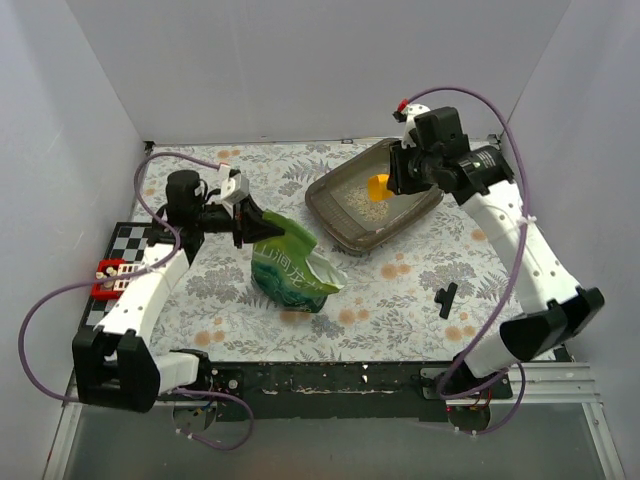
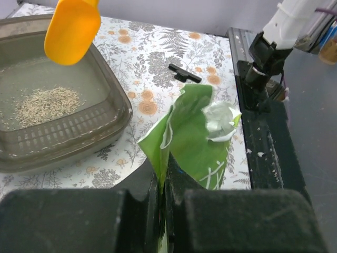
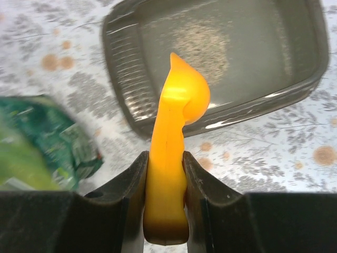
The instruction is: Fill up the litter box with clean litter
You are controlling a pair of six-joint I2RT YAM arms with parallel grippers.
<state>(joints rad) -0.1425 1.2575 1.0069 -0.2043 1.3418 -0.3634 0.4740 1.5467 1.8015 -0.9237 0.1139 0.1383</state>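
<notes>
The grey-brown litter box [image 1: 340, 232] [image 2: 110, 95] [image 3: 121, 79] lies at the back right of the floral table. A small patch of pale clean litter [image 1: 362, 198] [image 2: 46, 104] [image 3: 202, 45] rests on its floor. My right gripper [image 1: 398, 178] [image 3: 166, 163] is shut on the handle of a yellow-orange scoop [image 1: 378, 187] [image 2: 72, 30] [image 3: 176, 121], whose bowl hangs over the box. My left gripper [image 1: 258, 226] [image 2: 164, 184] is shut on the top edge of the green glossy bag [image 1: 290, 268] [image 2: 192, 134] [image 3: 42, 142], which stands open left of the box.
A small black T-shaped piece [image 1: 446, 298] [image 2: 184, 73] lies on the table right of centre. A checkered board [image 1: 125, 245] with a red block [image 1: 108, 277] sits at the left edge. White walls close in the back and sides.
</notes>
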